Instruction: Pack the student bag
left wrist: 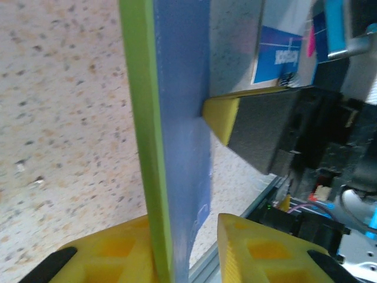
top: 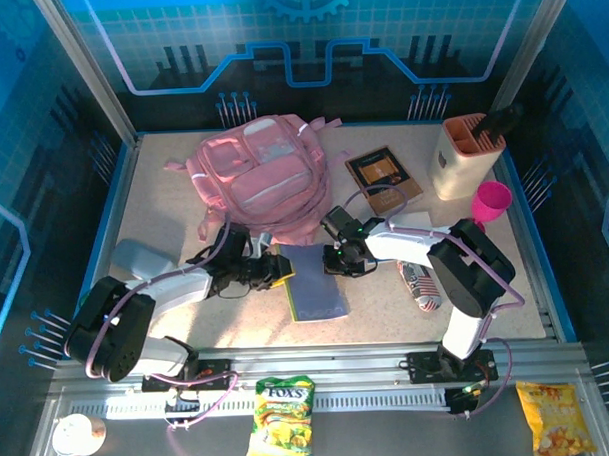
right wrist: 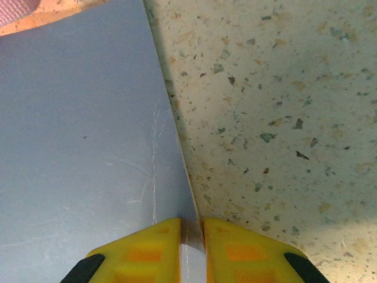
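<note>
Top external | arms angled inward | left fingers [left wrist: 106, 259] straddle, right fingers [right wrist: 147, 247] pinch notebook [top: 317, 286]

Notebook [top: 317, 290] just before student bag [top: 258, 180]

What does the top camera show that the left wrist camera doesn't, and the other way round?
From overhead you get the pink student bag at the back of the table, a brown book, a pencil holder, a pink cup and a Fox's sweets bag on the near ledge. The left wrist camera adds the blue notebook's green edge close up, running between the left gripper's yellow fingers, with a right gripper fingertip against its cover. Both take in the notebook, the speckled table and both grippers.
</note>
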You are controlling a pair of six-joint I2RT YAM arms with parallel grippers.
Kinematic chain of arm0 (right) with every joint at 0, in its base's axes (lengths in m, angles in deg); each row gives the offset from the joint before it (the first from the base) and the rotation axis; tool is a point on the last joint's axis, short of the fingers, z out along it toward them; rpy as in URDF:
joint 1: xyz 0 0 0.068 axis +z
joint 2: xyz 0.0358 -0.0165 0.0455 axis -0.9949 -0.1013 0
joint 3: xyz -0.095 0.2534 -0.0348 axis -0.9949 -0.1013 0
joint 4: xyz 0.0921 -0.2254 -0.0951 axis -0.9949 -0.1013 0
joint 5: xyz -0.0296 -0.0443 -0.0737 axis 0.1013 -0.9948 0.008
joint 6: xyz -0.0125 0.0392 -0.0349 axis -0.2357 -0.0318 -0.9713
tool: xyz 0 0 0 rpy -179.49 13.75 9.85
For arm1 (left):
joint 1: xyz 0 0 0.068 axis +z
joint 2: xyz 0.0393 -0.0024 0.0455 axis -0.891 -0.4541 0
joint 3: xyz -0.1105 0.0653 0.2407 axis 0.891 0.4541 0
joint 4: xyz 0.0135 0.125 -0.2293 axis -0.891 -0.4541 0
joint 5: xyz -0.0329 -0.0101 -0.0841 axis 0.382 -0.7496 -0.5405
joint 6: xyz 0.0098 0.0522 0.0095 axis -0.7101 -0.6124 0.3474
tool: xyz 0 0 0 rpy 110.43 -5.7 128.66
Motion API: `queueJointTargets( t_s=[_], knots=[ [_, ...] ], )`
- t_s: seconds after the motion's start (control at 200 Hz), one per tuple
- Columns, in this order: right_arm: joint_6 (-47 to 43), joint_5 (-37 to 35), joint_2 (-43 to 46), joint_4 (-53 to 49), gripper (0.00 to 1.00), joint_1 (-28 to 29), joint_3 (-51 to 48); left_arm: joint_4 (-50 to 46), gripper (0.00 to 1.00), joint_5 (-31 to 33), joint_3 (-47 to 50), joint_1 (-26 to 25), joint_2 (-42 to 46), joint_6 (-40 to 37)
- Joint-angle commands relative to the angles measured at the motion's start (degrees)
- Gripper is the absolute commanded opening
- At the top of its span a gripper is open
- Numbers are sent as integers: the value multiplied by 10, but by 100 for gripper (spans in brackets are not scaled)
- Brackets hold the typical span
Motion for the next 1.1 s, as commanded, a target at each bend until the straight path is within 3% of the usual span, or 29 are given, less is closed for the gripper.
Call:
queueJointTargets(
  t_s=[0.0, 0.235, 0.45, 0.69, 0.85, 0.955, 1.096],
  knots=[
    [10, 34, -26, -16, 17, 6, -28, 75, 30, -35, 5, -7, -8, 15],
    [12, 18, -12, -20, 17, 6, -32, 31, 23, 2, 3, -8, -7, 4],
    [14, -8, 35, -2, 22, 4, -45, -28, 3, 27, -13, -8, 17, -14],
    [10, -40, 132, 52, 45, -20, -90, -194, 0, 27, -116, -7, 92, -95],
    [21, -35, 204, 107, 62, -54, -113, -284, 0, 76, -204, -1, 135, -131],
    [55, 3, 226, 152, 71, -96, -126, -305, 0, 97, -244, 23, 136, -125],
    [119, 78, 225, 246, 79, -139, -141, -258, 0, 108, -265, 74, 137, -78]
  ],
)
